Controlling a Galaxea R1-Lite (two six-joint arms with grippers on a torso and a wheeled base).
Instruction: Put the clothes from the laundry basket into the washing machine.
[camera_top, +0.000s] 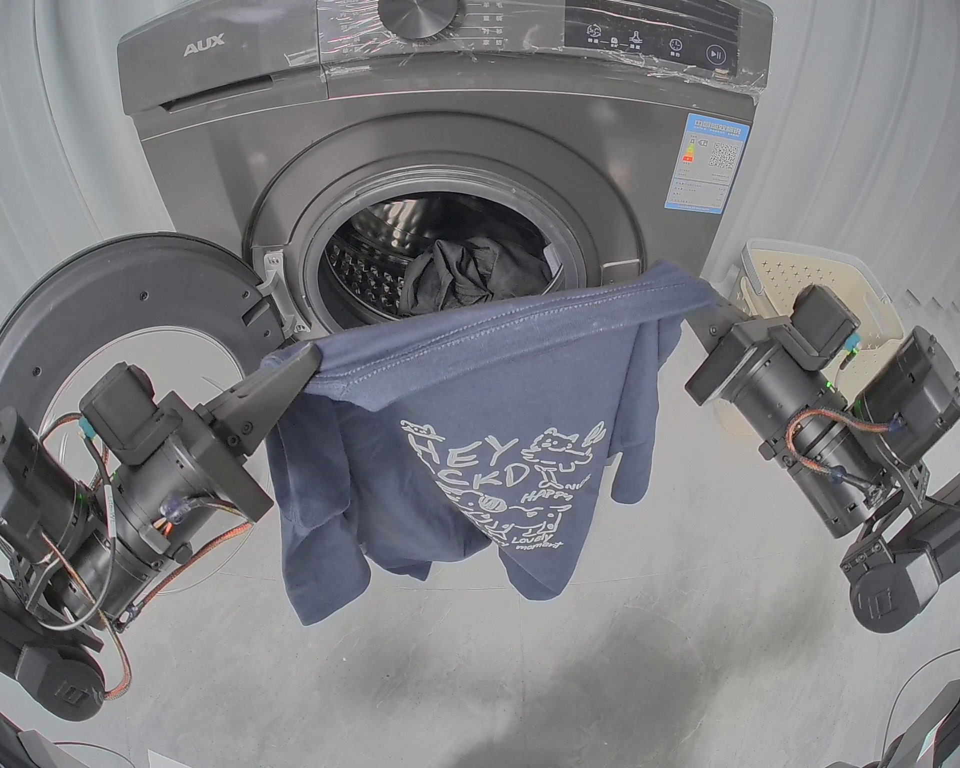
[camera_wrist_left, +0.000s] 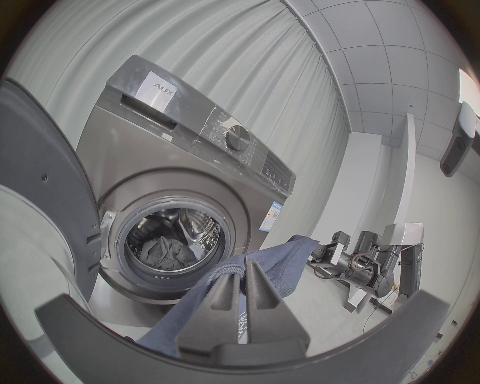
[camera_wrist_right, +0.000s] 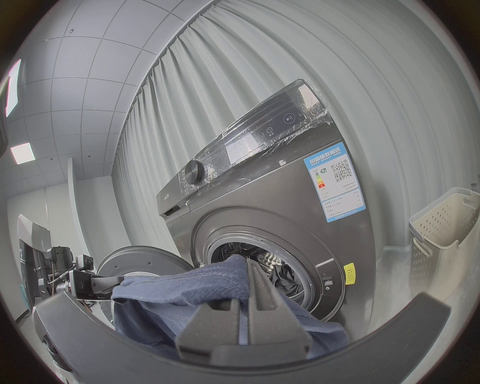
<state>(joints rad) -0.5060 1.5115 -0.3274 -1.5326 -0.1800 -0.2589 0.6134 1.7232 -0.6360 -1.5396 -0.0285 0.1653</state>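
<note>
A navy T-shirt (camera_top: 470, 420) with white print hangs stretched between both grippers in front of the washing machine (camera_top: 440, 150). My left gripper (camera_top: 305, 358) is shut on its left end, my right gripper (camera_top: 712, 310) shut on its right end. In the left wrist view the closed fingers (camera_wrist_left: 242, 280) pinch the navy cloth (camera_wrist_left: 280, 262); in the right wrist view the fingers (camera_wrist_right: 247, 285) pinch the shirt (camera_wrist_right: 200, 285) likewise. The drum (camera_top: 440, 250) is open, with a dark garment (camera_top: 470, 272) lying inside. The cream laundry basket (camera_top: 800, 275) stands right of the machine, behind my right arm.
The round machine door (camera_top: 130, 310) is swung wide open to the left, just behind my left arm. Grey curtains (camera_top: 870, 130) hang behind the machine. Bare grey floor (camera_top: 600, 640) lies below the hanging shirt.
</note>
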